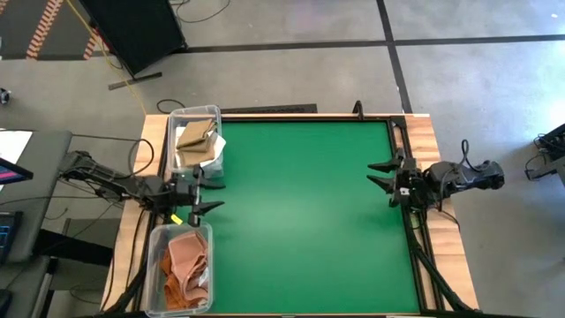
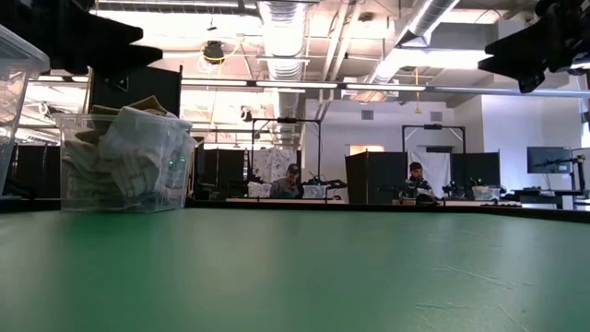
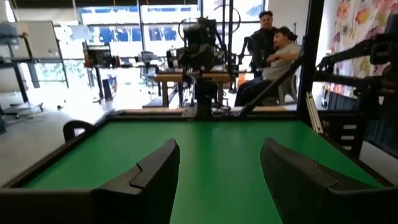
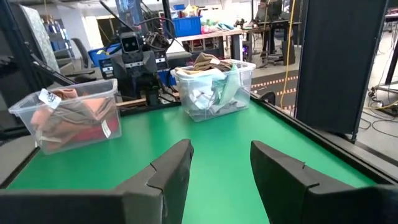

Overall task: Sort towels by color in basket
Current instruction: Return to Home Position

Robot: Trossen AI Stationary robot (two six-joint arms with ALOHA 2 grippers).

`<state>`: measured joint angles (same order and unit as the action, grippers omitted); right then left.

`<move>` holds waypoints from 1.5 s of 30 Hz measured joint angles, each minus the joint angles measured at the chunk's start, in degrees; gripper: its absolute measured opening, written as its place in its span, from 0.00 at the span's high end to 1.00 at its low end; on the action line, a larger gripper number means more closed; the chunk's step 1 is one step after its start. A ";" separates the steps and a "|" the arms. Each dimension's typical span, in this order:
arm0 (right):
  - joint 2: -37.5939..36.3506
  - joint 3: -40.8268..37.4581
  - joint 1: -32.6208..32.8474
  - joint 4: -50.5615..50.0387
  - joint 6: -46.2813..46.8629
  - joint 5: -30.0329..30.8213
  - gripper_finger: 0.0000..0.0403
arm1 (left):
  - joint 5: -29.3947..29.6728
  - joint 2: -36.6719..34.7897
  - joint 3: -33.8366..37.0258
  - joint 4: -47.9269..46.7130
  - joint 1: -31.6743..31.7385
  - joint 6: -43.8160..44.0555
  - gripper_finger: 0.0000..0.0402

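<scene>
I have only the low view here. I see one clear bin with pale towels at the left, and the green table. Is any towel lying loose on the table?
Observer: No. In the high view, no towel lies on the green table between the two arms.
Operator: Is there a second bin? I see only a corner of something at my left edge.
Observer: Yes. A second clear bin stands beside the left arm and holds salmon and rust towels.
Operator: And the pincers, do they hold something?
Observer: Neither does. The left pincer and the right pincer are both open and empty, at opposite edges of the table.
</scene>
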<state>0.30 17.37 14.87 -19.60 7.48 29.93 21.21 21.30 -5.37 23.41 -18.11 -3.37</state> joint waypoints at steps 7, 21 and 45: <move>0.02 0.00 0.00 -1.35 -0.28 -0.02 0.51 | 0.02 0.02 0.00 -1.28 0.00 1.22 0.46; 0.02 0.00 0.00 -1.35 -0.41 -0.04 0.51 | 0.04 0.00 0.00 -1.43 0.00 4.77 0.46; 0.02 0.02 0.00 -1.35 -0.41 -0.07 0.51 | 0.12 0.02 0.00 -18.00 0.00 26.84 0.46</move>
<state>0.32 17.39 14.87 -20.95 7.07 29.87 21.33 21.32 -5.37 5.41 -18.11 23.47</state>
